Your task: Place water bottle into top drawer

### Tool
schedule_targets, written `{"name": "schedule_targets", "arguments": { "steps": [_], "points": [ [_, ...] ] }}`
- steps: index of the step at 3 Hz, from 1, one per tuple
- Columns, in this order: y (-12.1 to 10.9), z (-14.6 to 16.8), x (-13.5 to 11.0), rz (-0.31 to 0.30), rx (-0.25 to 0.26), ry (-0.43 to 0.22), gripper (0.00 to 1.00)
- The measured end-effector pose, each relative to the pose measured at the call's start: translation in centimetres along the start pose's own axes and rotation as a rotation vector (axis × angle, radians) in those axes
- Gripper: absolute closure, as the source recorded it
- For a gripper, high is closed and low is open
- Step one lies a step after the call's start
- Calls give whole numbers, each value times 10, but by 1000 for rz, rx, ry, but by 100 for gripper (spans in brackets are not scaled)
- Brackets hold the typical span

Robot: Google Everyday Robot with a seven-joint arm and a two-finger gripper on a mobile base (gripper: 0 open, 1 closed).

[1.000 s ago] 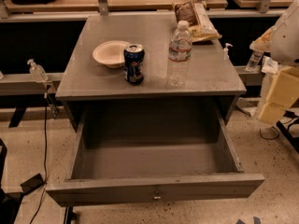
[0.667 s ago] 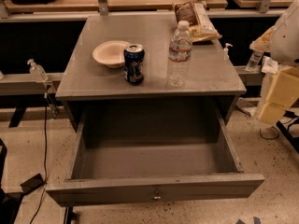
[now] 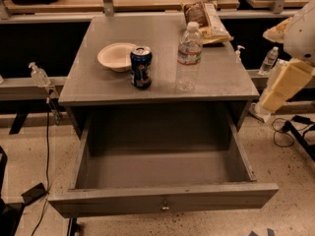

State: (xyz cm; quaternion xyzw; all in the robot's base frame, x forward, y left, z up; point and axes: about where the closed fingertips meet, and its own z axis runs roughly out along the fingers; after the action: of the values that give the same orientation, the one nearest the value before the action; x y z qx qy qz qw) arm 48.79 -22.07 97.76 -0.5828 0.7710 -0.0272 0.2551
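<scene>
Camera view only. On the top of the square grey cabinet point(image 3: 216, 80), right of its centre and upright: clear ribbed plastic water bottle with a white cap and a pale, red-striped label point(image 3: 189, 53). Left of that centre, on the same top: blue soda can point(image 3: 141, 67), with a shallow white bowl point(image 3: 115, 56) just behind it, toward the cabinet's left side. At the cabinet's back right edge: crinkled snack bag point(image 3: 206, 19). Under the cabinet's top, pulled out toward the front: wide, deep grey top drawer with a small metal knob point(image 3: 162, 198). Off the cabinet's right side, well apart from the bottle and not gripping it: pale cream gripper point(image 3: 284, 85); fully open. Judged step: reach and grasp. Come in from the cabinet's right side, level with the label band, below the cap. Close firmly but gently, thin plastic being likely to give. Keep clear of the bag. Lift straight up before swinging out past the cabinet's front, then lower well inside the drawer walls before letting go.
</scene>
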Motion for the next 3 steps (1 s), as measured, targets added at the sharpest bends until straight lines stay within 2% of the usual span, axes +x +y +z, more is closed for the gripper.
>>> {"name": "schedule_targets", "arguments": {
  "steps": [1,2,3],
  "points": [
    [-75,26,-32,38,124,-322,0],
    [-116,36,-55,92,166,-514,0],
    [-142,53,-83,136,117,-684,0]
  ]
}}
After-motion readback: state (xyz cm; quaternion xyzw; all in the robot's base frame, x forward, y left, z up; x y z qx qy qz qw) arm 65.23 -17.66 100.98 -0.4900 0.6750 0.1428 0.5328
